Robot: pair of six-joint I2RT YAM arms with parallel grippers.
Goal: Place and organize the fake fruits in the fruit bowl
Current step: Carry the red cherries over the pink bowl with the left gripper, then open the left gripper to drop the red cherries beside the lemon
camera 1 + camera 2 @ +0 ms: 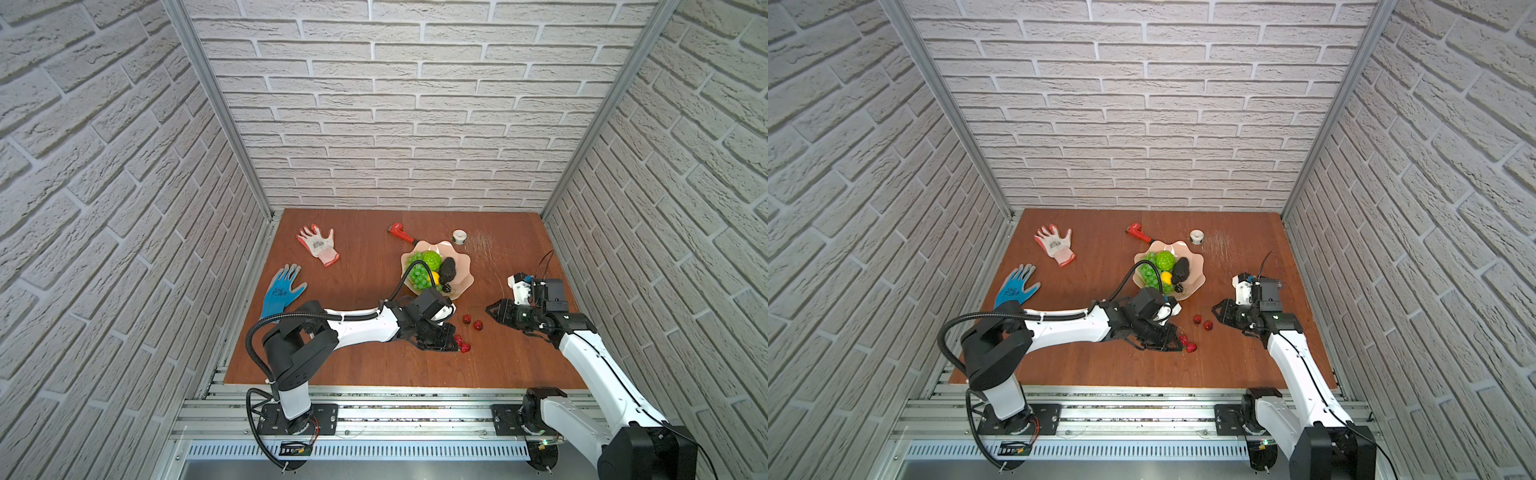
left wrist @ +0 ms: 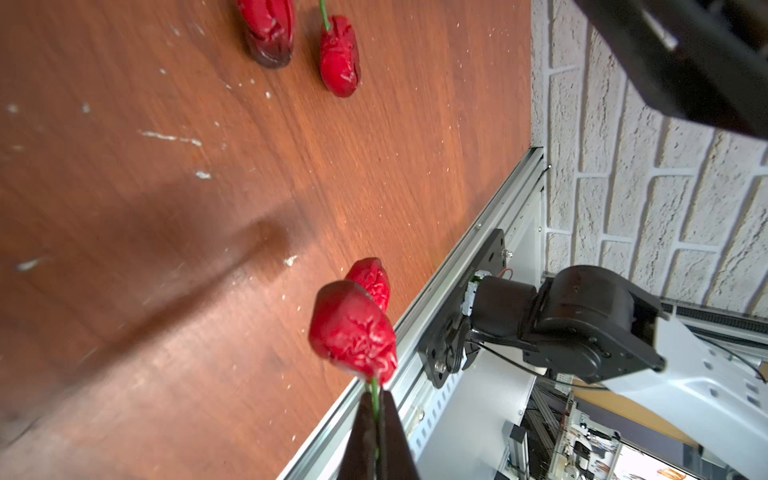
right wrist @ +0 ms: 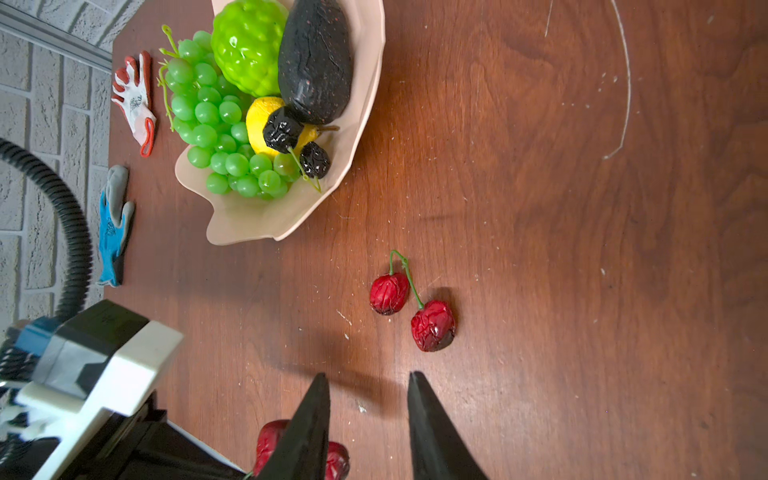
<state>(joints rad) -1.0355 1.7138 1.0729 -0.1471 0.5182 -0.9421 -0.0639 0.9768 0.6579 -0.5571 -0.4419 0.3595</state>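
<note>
Fingers (image 2: 361, 440) of left gripper (image 2: 376, 395): pressed together on the green stem of a red cherry pair (image 2: 353, 328), near the table's (image 1: 353, 365) front edge; whether the cherries touch the wood cannot be told.
Fingers (image 3: 309, 424) of right gripper (image 3: 369, 376): parted, nothing between them, tips just beside a second red cherry pair (image 3: 411, 303) lying on the table.
Fruit bowl (image 1: 465, 270): behind both cherry pairs; holds green grape bunch (image 1: 417, 274), lime-green ball (image 1: 432, 259), yellow fruit (image 1: 434, 277), dark avocado (image 1: 448, 268), dark cherry pair (image 1: 446, 287).
Sundries: red wrench (image 1: 401, 233) touching the bowl's far rim; tape roll (image 1: 459, 237) just beyond it; white glove (image 1: 320, 245) and blue glove (image 1: 282, 291) well apart, to the left.
</note>
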